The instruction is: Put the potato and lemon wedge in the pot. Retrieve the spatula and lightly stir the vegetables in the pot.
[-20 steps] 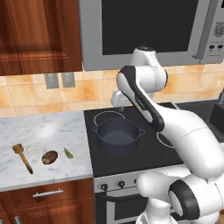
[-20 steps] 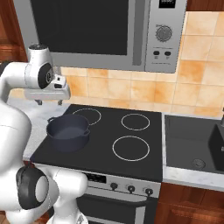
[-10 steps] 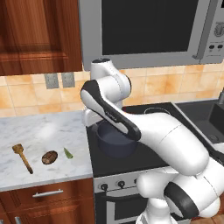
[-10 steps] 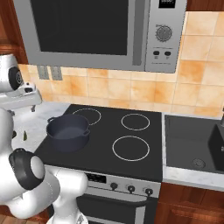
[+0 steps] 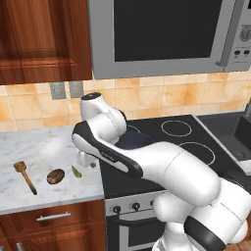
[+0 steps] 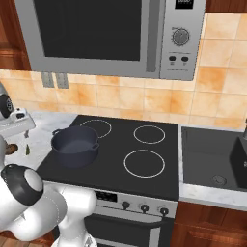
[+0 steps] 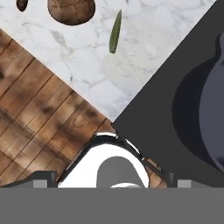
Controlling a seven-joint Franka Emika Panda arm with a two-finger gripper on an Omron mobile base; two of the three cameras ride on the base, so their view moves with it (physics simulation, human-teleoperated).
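The brown potato point(image 5: 56, 176) lies on the marble counter, with the green lemon wedge point(image 5: 76, 171) just to its right and the wooden spatula point(image 5: 24, 175) to its left. On the front left burner stands the dark blue-grey pot point(image 6: 75, 144), which holds nothing; my arm partly hides the pot point(image 5: 135, 139) in the left base view. My gripper point(image 5: 87, 162) hangs above the counter's right end, close to the wedge. It is open and holds nothing. The hand view looks down on the potato point(image 7: 71, 9), the wedge point(image 7: 115, 31) and the pot's rim point(image 7: 214, 113).
The black stove top point(image 6: 144, 154) has three free burners. A microwave point(image 6: 106, 34) hangs above it. A dark sink point(image 6: 217, 159) lies to the right. Wooden cabinet fronts point(image 5: 54, 218) sit below the marble counter point(image 5: 34, 147).
The arm has swung left from above the pot to the counter's right end, bringing the gripper down near the lemon wedge. The potato, the wedge, the spatula and the pot have not moved.
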